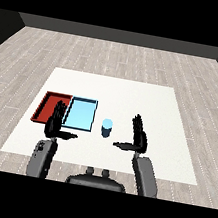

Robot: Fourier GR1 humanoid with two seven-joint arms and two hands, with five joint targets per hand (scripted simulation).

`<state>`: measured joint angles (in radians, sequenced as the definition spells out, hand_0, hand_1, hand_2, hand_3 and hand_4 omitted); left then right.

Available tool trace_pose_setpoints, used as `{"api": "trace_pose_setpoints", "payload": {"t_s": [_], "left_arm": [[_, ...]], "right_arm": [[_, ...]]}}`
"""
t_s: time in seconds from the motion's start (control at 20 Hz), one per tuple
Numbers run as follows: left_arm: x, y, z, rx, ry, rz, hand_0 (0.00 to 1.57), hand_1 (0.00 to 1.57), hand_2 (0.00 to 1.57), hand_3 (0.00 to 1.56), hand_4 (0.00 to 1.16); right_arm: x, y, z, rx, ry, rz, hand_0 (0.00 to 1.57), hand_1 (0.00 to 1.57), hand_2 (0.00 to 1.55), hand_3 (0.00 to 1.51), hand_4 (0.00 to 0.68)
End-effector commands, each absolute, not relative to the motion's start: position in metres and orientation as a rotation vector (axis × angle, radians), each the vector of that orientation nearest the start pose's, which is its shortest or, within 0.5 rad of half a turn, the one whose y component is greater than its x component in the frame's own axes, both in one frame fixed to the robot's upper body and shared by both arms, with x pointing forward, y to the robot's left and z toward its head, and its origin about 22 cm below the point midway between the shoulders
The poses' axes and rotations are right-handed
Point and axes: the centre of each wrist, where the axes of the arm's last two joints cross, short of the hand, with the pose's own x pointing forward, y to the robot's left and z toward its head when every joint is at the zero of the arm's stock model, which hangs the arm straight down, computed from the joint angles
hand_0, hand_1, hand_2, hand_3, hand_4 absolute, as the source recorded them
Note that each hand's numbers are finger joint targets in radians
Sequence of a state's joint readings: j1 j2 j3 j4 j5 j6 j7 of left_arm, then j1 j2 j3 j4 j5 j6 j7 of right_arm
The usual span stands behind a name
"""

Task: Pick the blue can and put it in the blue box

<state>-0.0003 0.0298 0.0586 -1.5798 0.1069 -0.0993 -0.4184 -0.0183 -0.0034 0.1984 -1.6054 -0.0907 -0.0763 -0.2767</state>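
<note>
Between both raised hands, left hand [55, 122] and right hand [137, 136], fingers straight and apart, the blue can [106, 127] stands ungrasped beside the blue tray [79, 125], ready for picking.

Blue can [106, 128] upright on white table [147, 102], just right of light blue tray [80, 113], red tray [51, 106] left of that; left hand [55, 122] and right hand [137, 136] fingers straight, flanking can, apart from it.
</note>
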Motion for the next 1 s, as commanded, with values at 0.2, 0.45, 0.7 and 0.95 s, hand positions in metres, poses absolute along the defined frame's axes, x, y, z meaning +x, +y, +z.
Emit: {"api": "trace_pose_setpoints", "payload": {"t_s": [0.2,0.45,0.7,0.95], "left_arm": [[0.251,0.246,-0.006,-0.091,-2.005,0.076,0.00,0.00,0.00,0.00,0.00],[0.261,0.240,-0.012,-0.089,-2.003,0.068,0.00,0.00,0.00,0.00,0.00],[0.240,0.247,-0.013,-0.119,-2.014,0.080,0.00,0.00,0.00,0.00,0.00],[0.238,0.242,0.001,-0.109,-2.001,0.085,0.00,0.00,0.00,0.00,0.00]], "right_arm": [[0.247,-0.172,-0.007,0.157,-1.850,0.021,0.00,0.00,0.00,0.00,0.000],[0.255,-0.161,0.005,0.220,-1.807,-0.026,0.00,0.00,0.00,0.00,0.000],[0.250,-0.169,-0.006,0.232,-1.758,-0.056,0.00,0.00,0.00,0.00,0.000],[0.265,-0.152,-0.026,0.230,-1.732,-0.066,0.00,0.00,0.00,0.00,0.000]]}}
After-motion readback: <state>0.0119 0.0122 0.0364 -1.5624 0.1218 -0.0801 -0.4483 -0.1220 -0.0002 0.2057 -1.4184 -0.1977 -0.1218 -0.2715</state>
